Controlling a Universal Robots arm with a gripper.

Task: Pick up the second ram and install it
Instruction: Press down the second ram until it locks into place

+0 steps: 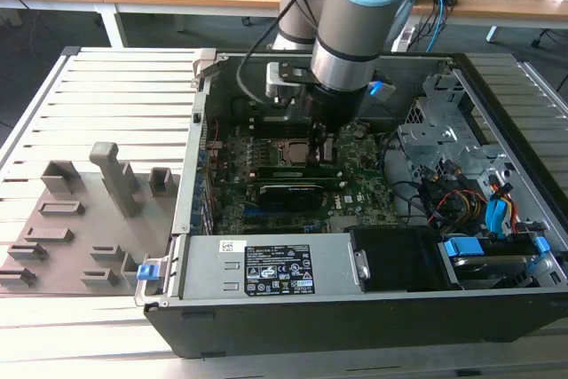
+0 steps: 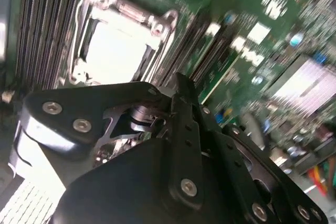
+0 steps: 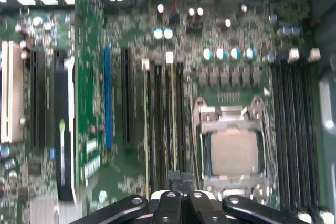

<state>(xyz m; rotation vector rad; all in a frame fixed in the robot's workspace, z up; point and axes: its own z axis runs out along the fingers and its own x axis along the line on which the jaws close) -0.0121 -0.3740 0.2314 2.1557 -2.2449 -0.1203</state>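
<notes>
Two slim, long green circuit-board sticks stand on edge in neighbouring black slots of the green motherboard; the one nearer the square metal processor socket is the second ram, and it sits upright in its slot. The black gripper hangs directly over one end of that stick; its fingertips are drawn together with nothing visible between them; whether they touch the stick's top edge cannot be told. In the exterior view the gripper reaches down inside the open black computer case, just beside the processor socket; the grey plastic holder tray lies outside the case at the exterior view's left.
</notes>
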